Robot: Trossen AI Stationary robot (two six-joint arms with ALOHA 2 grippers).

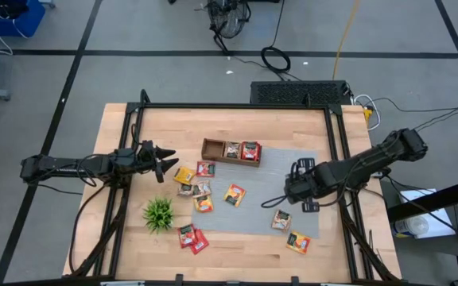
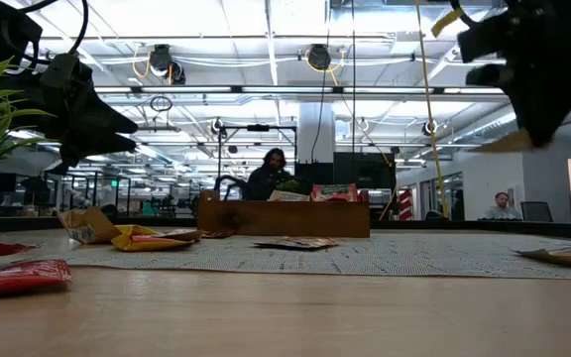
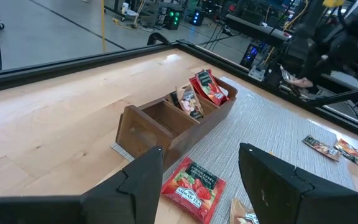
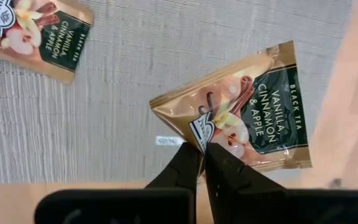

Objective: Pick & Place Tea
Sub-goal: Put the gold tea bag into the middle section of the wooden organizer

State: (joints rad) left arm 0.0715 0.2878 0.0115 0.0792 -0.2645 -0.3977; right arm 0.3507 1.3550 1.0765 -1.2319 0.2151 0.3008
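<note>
Cut off at the left edge in the right wrist view: one vanilla tea packet (image 4: 33, 34). Too small to read from above: labels on the scattered packets (image 1: 234, 194). Blurred at table height: red packets (image 2: 18, 276) in the foreground.

Beyond my desk (image 1: 133, 135) of pale wood, I look down on a grey floor (image 1: 157, 32) crossed by dark lines, with black cables (image 1: 275, 57) coiled on it and a yellow cord (image 1: 347, 32) running off. A blue bin (image 1: 6, 17) sits at the far corner. Across the room I see a bright ceiling (image 2: 266, 40) of white beams and strip lights, round lamps (image 2: 163, 61) hanging, and a person (image 2: 270, 175) seated at a workstation, another (image 2: 502, 206) farther off.
</note>
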